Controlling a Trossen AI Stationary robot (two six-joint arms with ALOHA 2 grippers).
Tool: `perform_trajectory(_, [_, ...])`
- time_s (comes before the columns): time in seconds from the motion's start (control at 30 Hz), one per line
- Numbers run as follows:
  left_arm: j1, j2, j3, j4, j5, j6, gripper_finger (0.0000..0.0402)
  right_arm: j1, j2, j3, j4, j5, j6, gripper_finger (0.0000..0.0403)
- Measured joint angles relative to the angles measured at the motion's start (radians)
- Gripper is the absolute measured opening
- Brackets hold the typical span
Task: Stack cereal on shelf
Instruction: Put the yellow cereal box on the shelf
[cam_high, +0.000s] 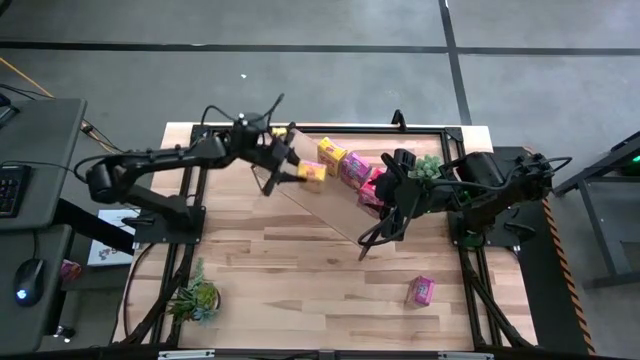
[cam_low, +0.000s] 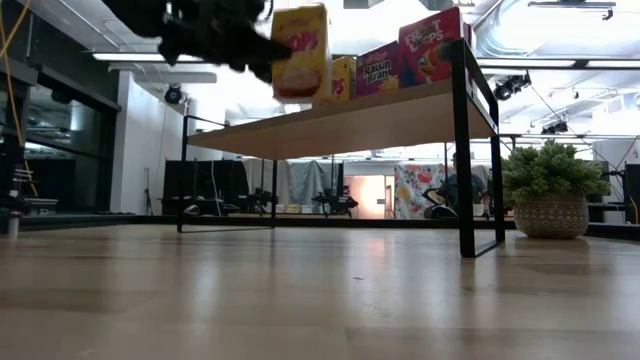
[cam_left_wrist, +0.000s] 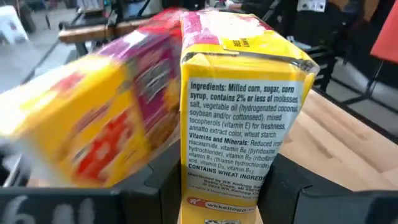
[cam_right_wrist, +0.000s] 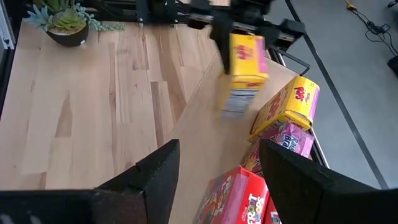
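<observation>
My left fingers (cam_high: 290, 170) clamp a yellow cereal box (cam_high: 312, 172) upright above the shelf (cam_high: 325, 205), near its free end, so it can join the row of boxes (cam_high: 352, 168) already standing along the shelf's far edge. My right fingers (cam_right_wrist: 217, 180) hang spread and empty over the shelf's other end, and one pink box (cam_high: 421, 290) lies on the bench (cam_high: 300, 280) near its right edge.

Floor: grey concrete (cam_high: 300, 25) with dark lines across it.
Table: a big light wooden tabletop (cam_high: 300, 270) with black rails.
Plants: a small green plant (cam_high: 195, 297) near one table corner; a bushy plant in a woven pot (cam_low: 547, 195) at the far side.
Desk: a grey desk (cam_high: 35, 150) beside the table, with a keyboard (cam_high: 10, 188) and a mouse (cam_high: 28, 280).
Ceiling: long bright lights (cam_low: 150, 58) overhead.
Back of the room: a person sitting (cam_low: 455, 190) far away.
</observation>
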Motion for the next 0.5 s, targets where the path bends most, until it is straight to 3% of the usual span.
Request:
perform_trajectory(0.2, [0.093,0.079,-0.001,0.034,0.153,-0.053,0.0151,-0.002,0.000,0.000,0.003,0.000,0.007,0.0213])
perform_trajectory(0.33, [0.065,0.144,-0.001,0.106,0.152,-0.053,0.0151,-0.002,0.000,0.000,0.003,0.000,0.007,0.0213])
perform_trajectory(0.5, [0.051,0.171,0.000,0.145,0.079,-0.055,0.0152,-0.002,0.000,0.000,0.003,0.001,0.011,0.0213])
